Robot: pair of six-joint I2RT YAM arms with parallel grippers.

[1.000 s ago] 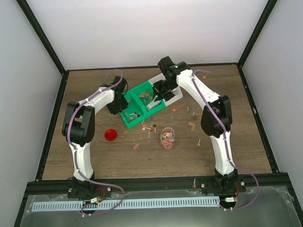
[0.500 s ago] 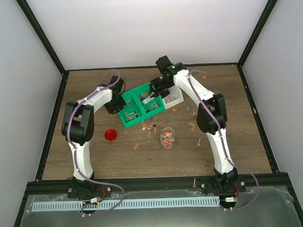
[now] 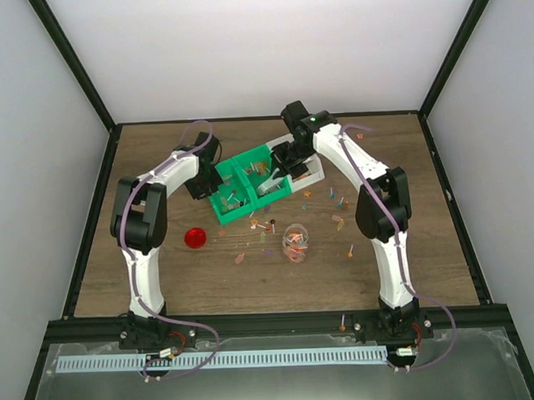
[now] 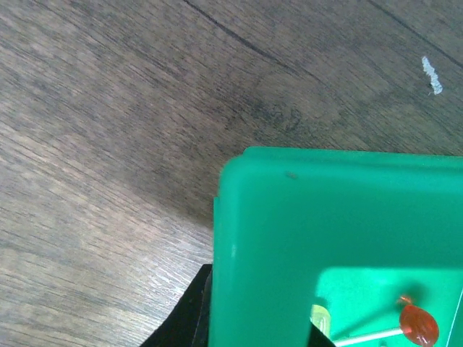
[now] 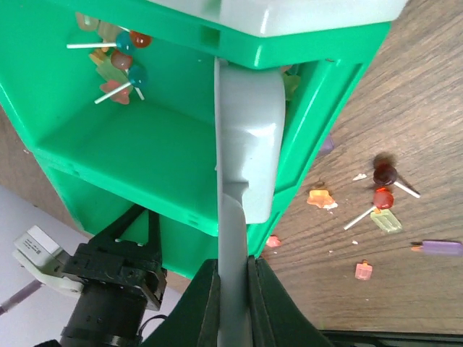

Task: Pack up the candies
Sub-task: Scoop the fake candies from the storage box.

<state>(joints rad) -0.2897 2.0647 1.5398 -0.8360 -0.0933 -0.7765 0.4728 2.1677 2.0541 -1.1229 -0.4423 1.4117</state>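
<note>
Right wrist: right jaws grip scoop (image 5: 242,137); left jaws clamp green tray (image 4: 289,217); candies (image 5: 382,196) tiny, multicoloured.

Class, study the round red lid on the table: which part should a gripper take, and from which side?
Probably pinch the red lid across its rim from straight above: it is round and seems to lie flat, so any finger angle fits.

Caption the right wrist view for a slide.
Right gripper holds a pale scoop against the green bin, candies scattered beside.
</note>
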